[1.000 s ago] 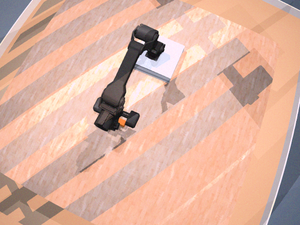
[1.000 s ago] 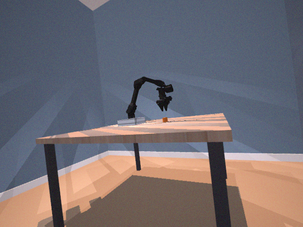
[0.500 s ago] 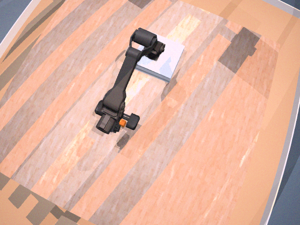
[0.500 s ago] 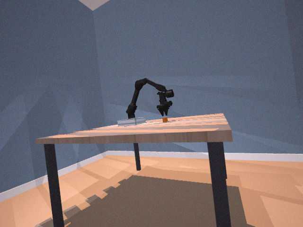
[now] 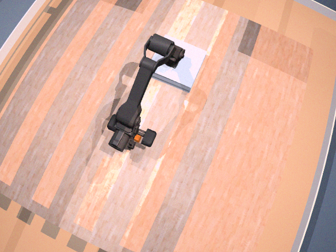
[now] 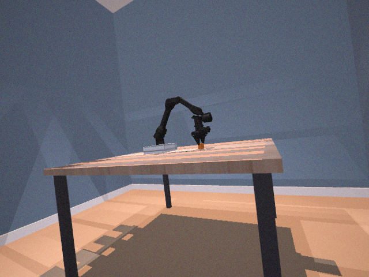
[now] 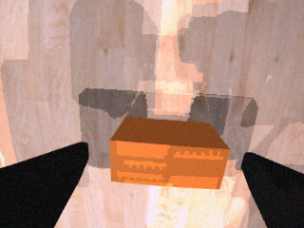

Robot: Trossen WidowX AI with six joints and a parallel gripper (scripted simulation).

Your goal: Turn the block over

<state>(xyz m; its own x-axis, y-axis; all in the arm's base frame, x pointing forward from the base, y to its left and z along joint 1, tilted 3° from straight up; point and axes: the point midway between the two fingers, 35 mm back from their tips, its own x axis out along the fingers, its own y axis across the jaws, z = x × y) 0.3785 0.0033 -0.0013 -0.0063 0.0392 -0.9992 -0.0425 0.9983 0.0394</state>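
Note:
An orange block (image 5: 137,138) (image 6: 200,146) (image 7: 168,163) rests on the table (image 5: 244,135) (image 6: 166,167). In the wrist view it is wider than tall, with a darker brown-orange face towards the top of the view and a brighter orange face crossed by patches of light and shadow. I cannot make out which side is marked. My gripper (image 5: 139,139) (image 6: 200,143) (image 7: 166,155) is open and points down, low over the block. In the wrist view the fingertips stand to the left and right of the block, with a gap on each side. The block's underside is hidden.
A pale, low square box (image 5: 199,54) (image 6: 153,149) stands on the table at the arm's base. The arm (image 5: 139,87) (image 6: 165,119) reaches from there to the block. Shadows of the arm and gripper fall around the block.

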